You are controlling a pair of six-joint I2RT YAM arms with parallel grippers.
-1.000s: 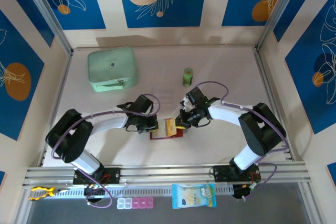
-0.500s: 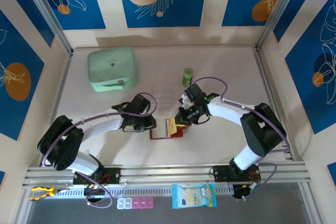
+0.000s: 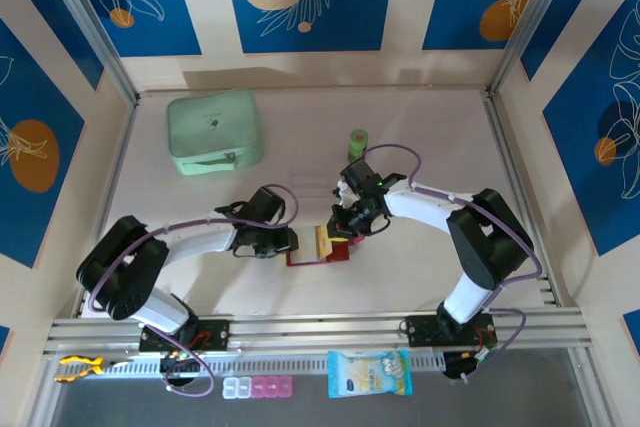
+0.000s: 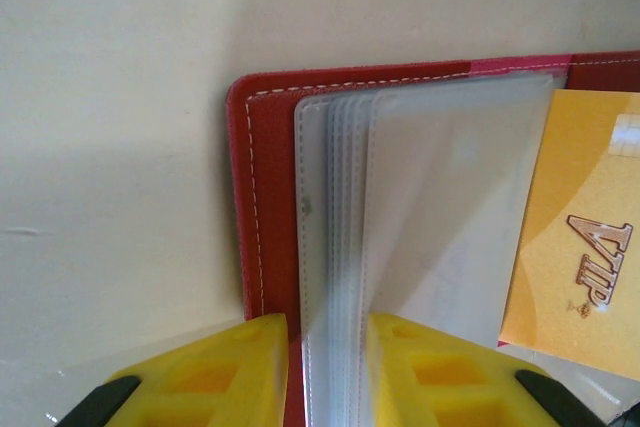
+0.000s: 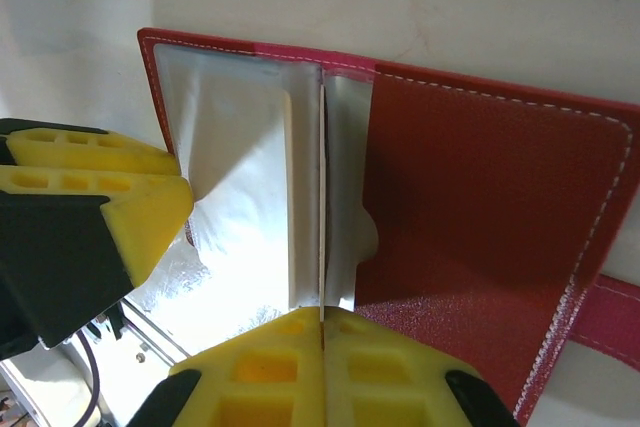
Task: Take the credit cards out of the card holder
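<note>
One small dark red folding card holder point(image 3: 305, 261) lies open on the pale table point(image 3: 420, 137), between the two grippers, at the middle of the near half. One thin orange-yellow credit card point(image 4: 585, 217) with "VIP" lettering is out in the open, and I count no second card.

The left wrist view shows a fan of about six greyish clear sleeves point(image 4: 440, 207) rising from the red cover, with the card beyond them. The left gripper point(image 4: 325, 372) has its yellow fingers a little apart with the sleeve stack between them. The sleeves touch one finger and a sliver of red shows beside the other, so I cannot tell whether it truly grips.

The right wrist view shows the pinkish-red strap tab point(image 5: 610, 312) at the cover's edge. The right gripper point(image 5: 322, 342) has its fingers pressed together on a thin sheet seen edge-on. The top view places the upright credit card at these fingertips. From the edge alone, card and sleeve are hard to separate.

Farther back stand one mint-green zip case point(image 3: 213, 132) and one small green cylinder point(image 3: 358, 145). Both arms cover only the edges of the card holder in the top view.
</note>
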